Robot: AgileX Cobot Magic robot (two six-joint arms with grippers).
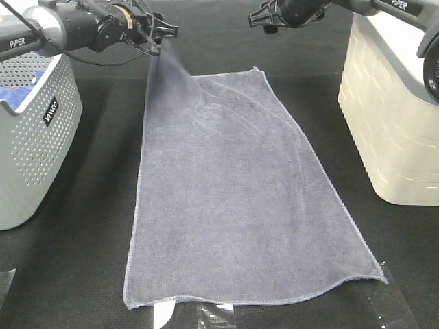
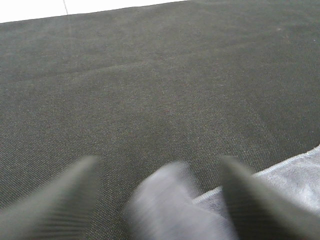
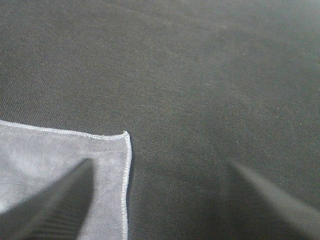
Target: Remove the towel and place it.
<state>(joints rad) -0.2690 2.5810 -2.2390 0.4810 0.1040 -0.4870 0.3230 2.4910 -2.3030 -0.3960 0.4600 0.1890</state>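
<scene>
The slate-grey towel lies spread lengthwise on the black table. Its far left corner is still lifted, stretching up in a blur toward my left gripper. In the left wrist view the left gripper has its fingers wide apart, and the blurred towel corner hangs loose between them. My right gripper hovers open above the far right corner. In the right wrist view the right gripper holds nothing, and that hemmed towel corner rests flat on the table beneath one finger.
A grey perforated basket holding a bright blue cloth stands at the left edge. A cream woven-pattern basket stands at the right. Clear tape strips lie along the table's front edge.
</scene>
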